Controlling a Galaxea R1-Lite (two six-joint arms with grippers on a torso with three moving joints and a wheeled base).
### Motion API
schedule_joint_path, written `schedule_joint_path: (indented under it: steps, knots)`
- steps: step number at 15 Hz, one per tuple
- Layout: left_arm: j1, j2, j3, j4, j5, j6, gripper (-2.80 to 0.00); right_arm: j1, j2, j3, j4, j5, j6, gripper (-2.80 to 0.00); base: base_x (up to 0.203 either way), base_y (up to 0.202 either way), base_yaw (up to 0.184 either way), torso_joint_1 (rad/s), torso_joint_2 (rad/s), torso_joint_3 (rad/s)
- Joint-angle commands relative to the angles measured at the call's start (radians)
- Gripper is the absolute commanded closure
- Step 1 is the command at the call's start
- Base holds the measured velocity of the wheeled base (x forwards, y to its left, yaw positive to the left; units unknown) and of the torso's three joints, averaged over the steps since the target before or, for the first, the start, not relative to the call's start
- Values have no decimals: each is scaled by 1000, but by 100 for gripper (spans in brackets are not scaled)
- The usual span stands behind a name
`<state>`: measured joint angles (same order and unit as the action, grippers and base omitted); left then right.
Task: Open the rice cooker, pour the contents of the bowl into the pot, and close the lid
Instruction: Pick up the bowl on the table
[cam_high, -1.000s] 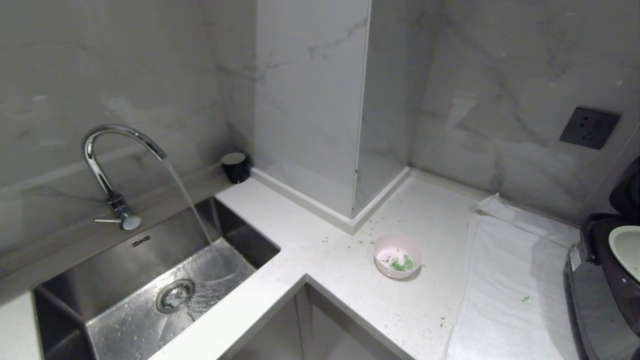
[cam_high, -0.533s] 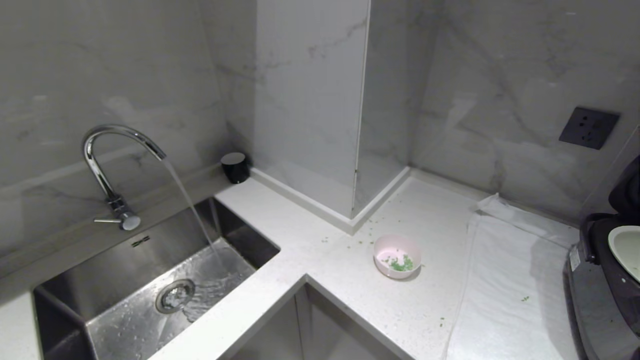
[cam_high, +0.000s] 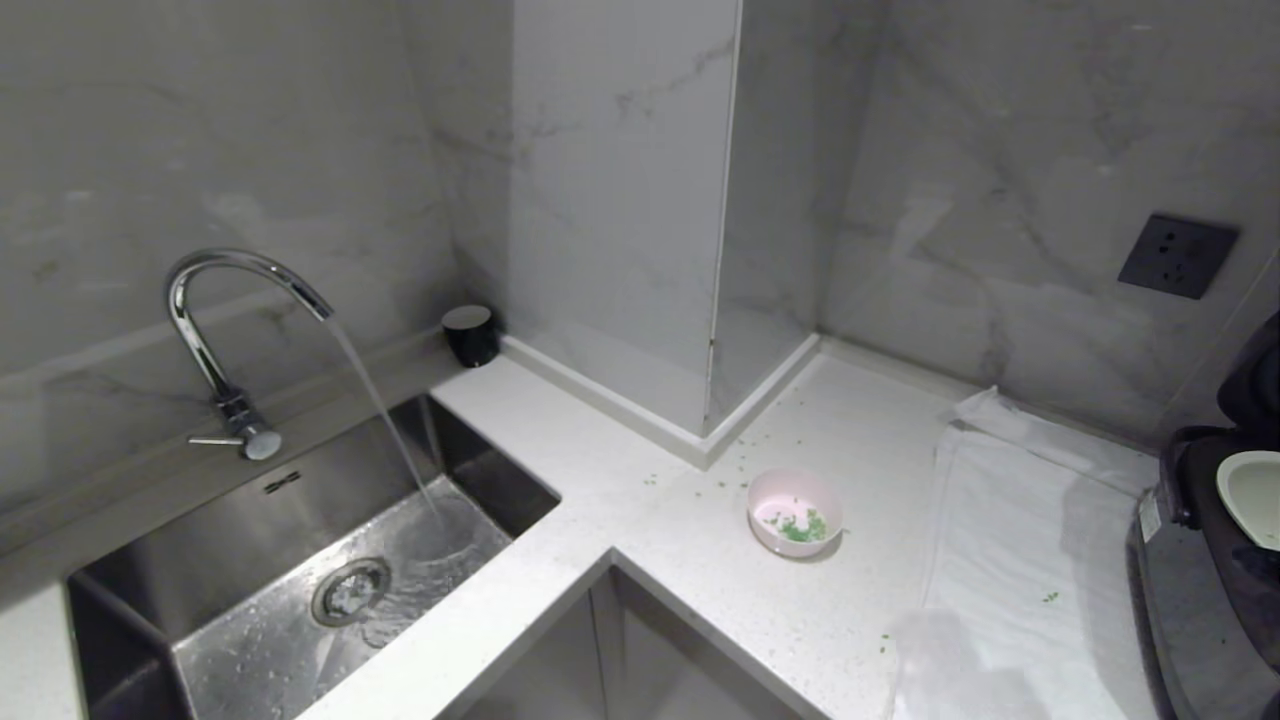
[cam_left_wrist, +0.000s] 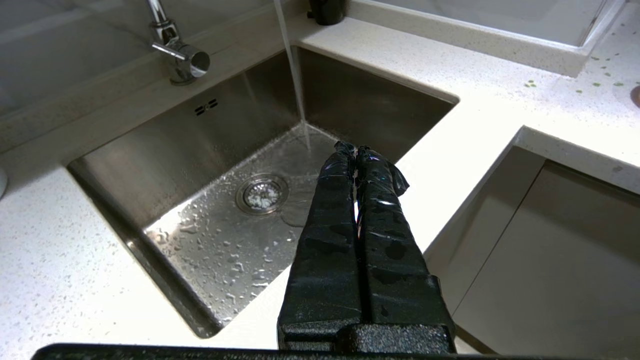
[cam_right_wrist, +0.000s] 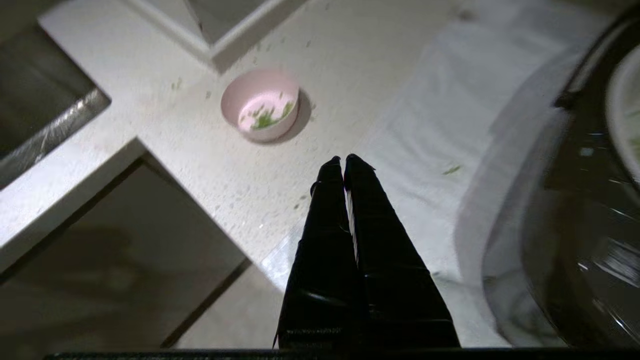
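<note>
The small pink bowl (cam_high: 795, 512) stands on the white counter with green bits, the contents (cam_high: 802, 528), inside it. At the right edge the dark rice cooker (cam_high: 1185, 600) is open. Its pale pot (cam_high: 1250, 485) shows, and the lid (cam_high: 1262, 378) stands raised, mostly cut off. Neither gripper appears in the head view. In the right wrist view my right gripper (cam_right_wrist: 344, 159) is shut and empty above the counter's front edge, short of the bowl (cam_right_wrist: 261, 105), with the cooker (cam_right_wrist: 575, 225) beside it. My left gripper (cam_left_wrist: 356, 148) is shut and empty over the sink's near corner.
A white towel (cam_high: 1020, 560) lies between bowl and cooker, with green bits strewn on it and the counter. The faucet (cam_high: 215, 300) runs water into the steel sink (cam_high: 300, 580). A black cup (cam_high: 470, 333) stands by the marble column (cam_high: 620, 200). A wall socket (cam_high: 1178, 255) is behind the cooker.
A grey shadow has come onto the towel's front end at the bottom of the head view. Bowl, cooker and lid have not moved; the water keeps running.
</note>
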<state>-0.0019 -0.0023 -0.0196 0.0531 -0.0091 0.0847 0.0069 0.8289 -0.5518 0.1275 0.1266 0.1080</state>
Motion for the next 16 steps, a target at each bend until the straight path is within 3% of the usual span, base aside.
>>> schedule_joint_path:
  steps: [1, 4, 8, 11, 16]
  knots:
    - [-1, 2, 0, 2, 1, 0, 0, 15, 433, -157, 57, 71, 10, 0, 0, 0, 0, 0, 0, 0]
    - [-1, 2, 0, 2, 1, -6, 0, 76, 671, -338, 200, 156, 22, 0, 0, 0, 0, 0, 0, 0]
    - [-1, 1, 0, 2, 5, -14, 0, 129, 741, -380, 251, 184, 25, 0, 0, 0, 0, 0, 0, 0]
    - [-1, 1, 0, 2, 5, -14, 0, 128, 874, -383, 232, 161, 16, 0, 0, 0, 0, 0, 0, 0]
    - [0, 1, 0, 0, 12, -19, 0, 103, 1129, -426, 18, 40, 13, 0, 0, 0, 0, 0, 0, 0]
